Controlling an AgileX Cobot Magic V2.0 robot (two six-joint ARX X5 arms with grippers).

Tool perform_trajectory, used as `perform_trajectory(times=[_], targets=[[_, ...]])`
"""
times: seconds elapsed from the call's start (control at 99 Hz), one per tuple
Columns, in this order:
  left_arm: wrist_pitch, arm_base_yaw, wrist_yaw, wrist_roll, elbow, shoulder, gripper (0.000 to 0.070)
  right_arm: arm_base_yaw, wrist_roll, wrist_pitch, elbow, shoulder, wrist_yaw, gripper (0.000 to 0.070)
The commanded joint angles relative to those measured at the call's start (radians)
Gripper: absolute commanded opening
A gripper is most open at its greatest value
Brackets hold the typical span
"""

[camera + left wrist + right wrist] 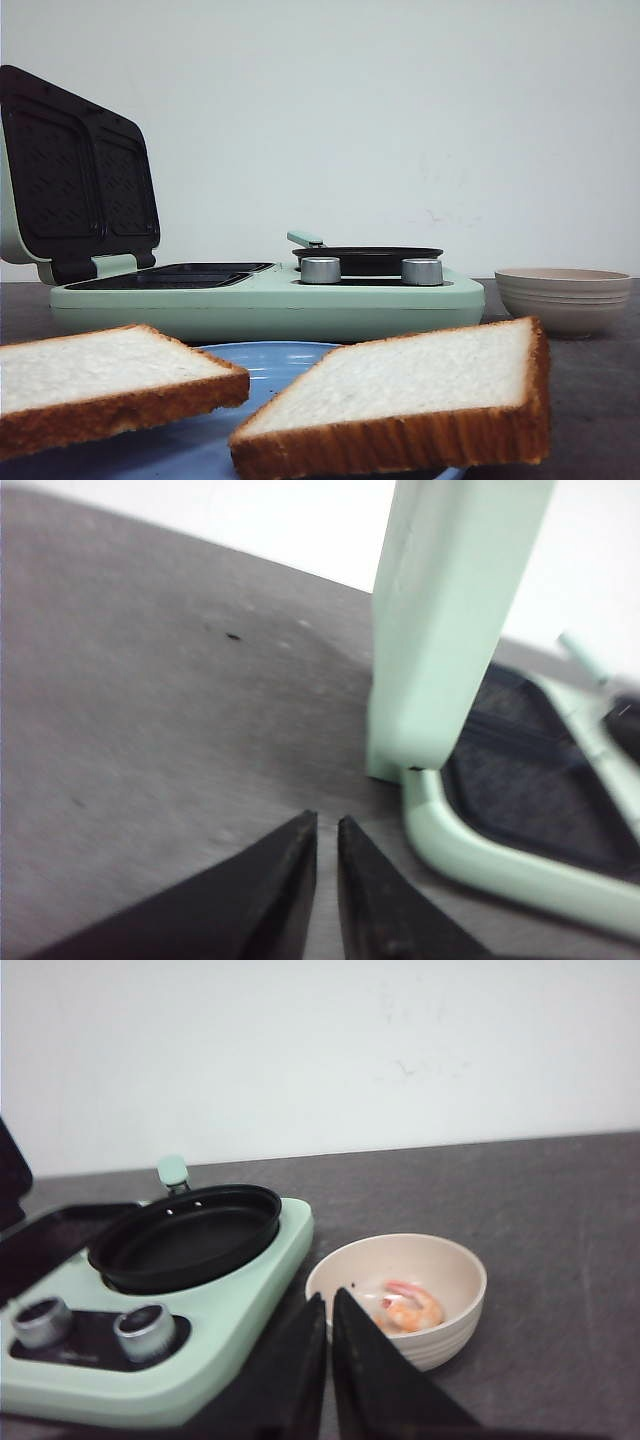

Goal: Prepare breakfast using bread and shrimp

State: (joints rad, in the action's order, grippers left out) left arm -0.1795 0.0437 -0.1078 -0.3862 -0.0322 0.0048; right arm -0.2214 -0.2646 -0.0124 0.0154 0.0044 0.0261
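Two slices of bread, one on the left (100,375) and one on the right (420,385), lie on a blue plate (255,365) close to the front camera. A pink shrimp (410,1308) lies in a beige bowl (455,1260) (563,297) beside the mint-green breakfast maker (270,300). My right gripper (328,1300) is shut and empty, with its tips in front of the bowl's near rim. My left gripper (327,822) is shut and empty over bare table near the maker's raised lid (450,620). Neither gripper shows in the front view.
The maker has a raised lid (75,175) over dark sandwich plates (170,275) on its left. A small black pan (190,1235) with a green handle sits on its right, behind two silver knobs (145,1328). A white wall stands behind the grey table (150,710).
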Motion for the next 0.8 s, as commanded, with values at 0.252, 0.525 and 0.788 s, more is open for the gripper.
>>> perform_trajectory(times=[0.252,0.525,0.788], targets=[[-0.009,0.001,-0.163,-0.27,-0.139,0.055,0.0009,0.0,-0.134,0.177,0.232,0.129,0.03,0.0003],[-0.242,0.001,-0.329,-0.12,-0.499,0.405,0.001,0.01,-0.112,0.425,0.59,0.583,0.224,0.0003],[-0.484,0.001,-0.433,-0.042,-0.654,0.573,0.0019,0.008,-0.034,0.536,0.762,0.798,0.236,0.0003]])
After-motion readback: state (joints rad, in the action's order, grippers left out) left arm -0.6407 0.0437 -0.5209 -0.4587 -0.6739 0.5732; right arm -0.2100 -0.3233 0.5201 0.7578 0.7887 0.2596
